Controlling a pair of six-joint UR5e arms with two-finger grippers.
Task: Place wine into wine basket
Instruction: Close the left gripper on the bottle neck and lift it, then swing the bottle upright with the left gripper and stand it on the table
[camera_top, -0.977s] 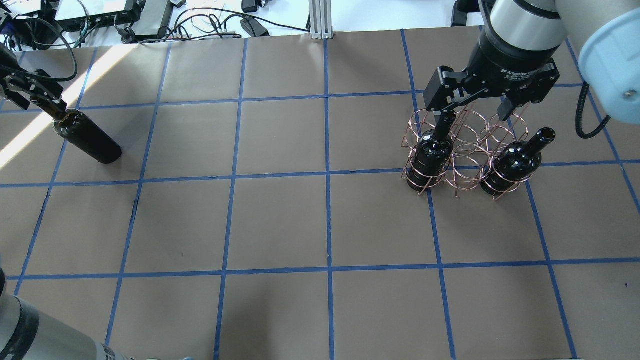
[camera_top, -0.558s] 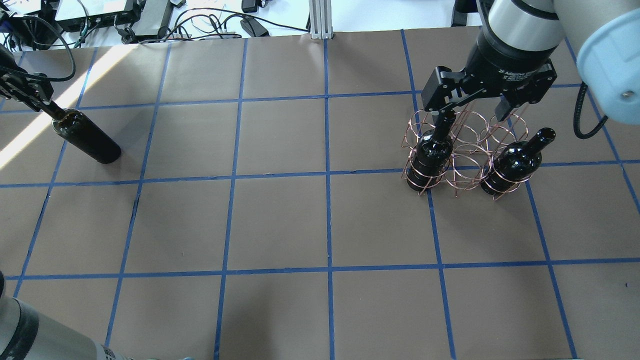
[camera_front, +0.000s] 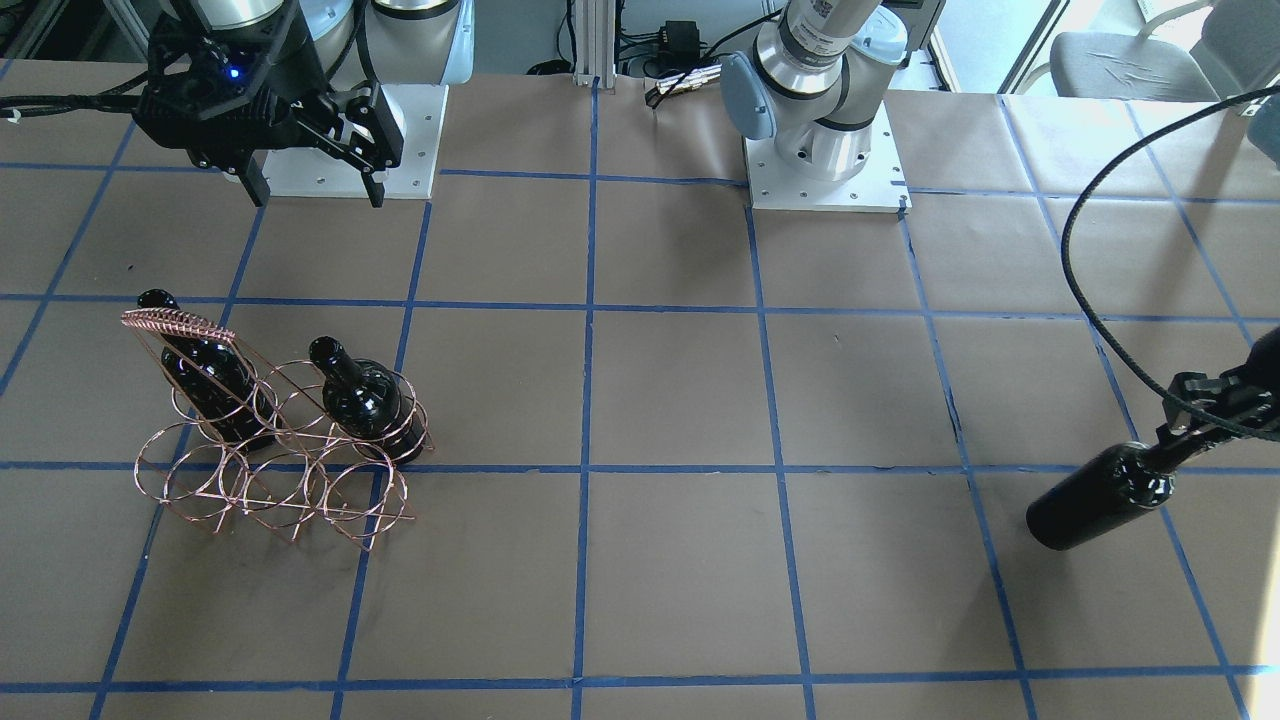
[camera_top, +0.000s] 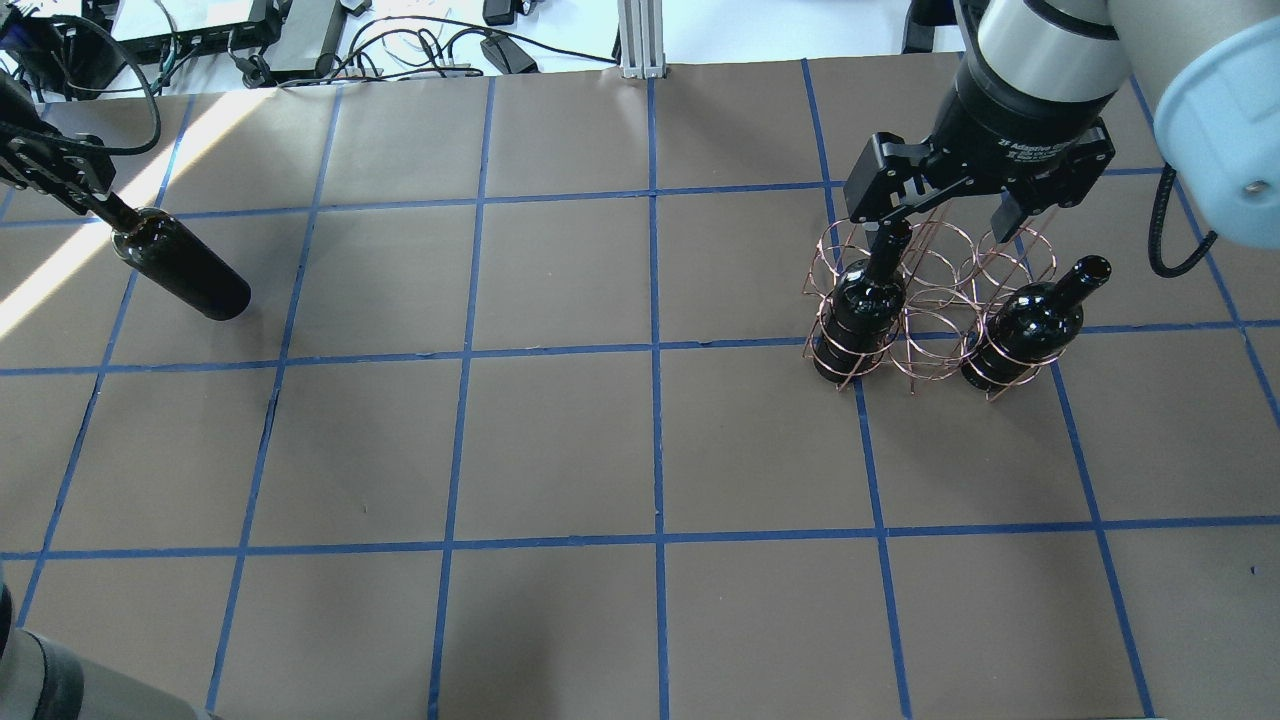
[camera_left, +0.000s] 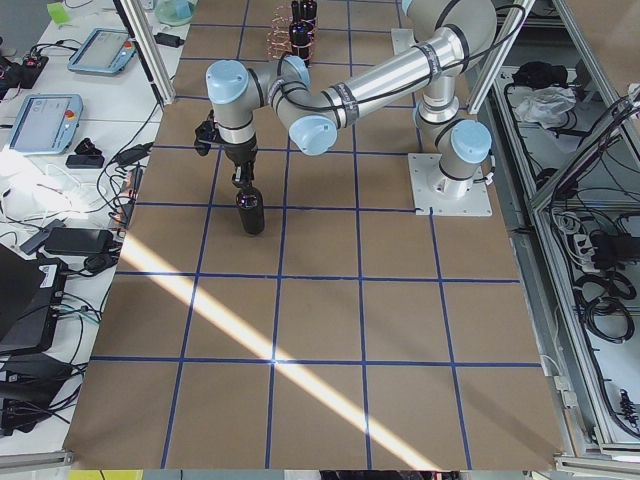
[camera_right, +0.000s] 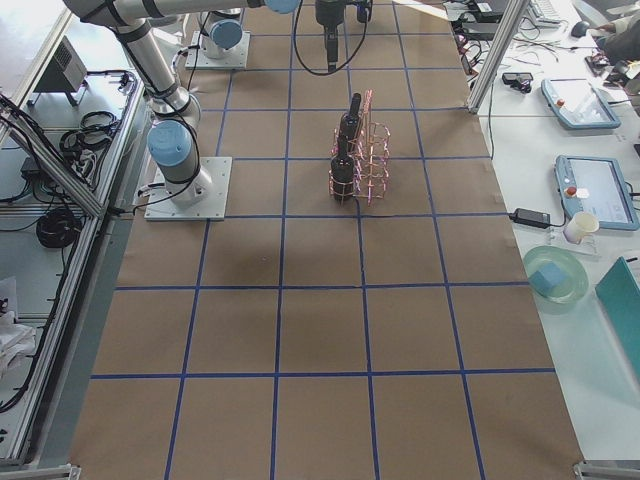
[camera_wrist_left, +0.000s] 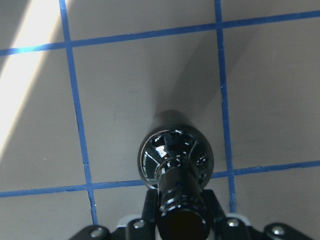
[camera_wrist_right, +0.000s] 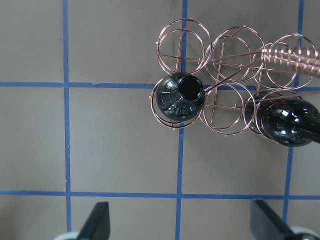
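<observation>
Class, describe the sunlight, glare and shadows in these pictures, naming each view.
Overhead: a sunlit band crosses the table at far left, beside the lone bottle. Exterior left: that streak runs diagonally across it. Left wrist: glare rings the bottle's shoulder; its soft shadow falls toward upper right.

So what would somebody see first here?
The copper wine basket on the robot's right side, with two dark bottles standing in its rings and the open right gripper hovering near it. Far across the table, the left gripper grips a third bottle by its neck.
</observation>
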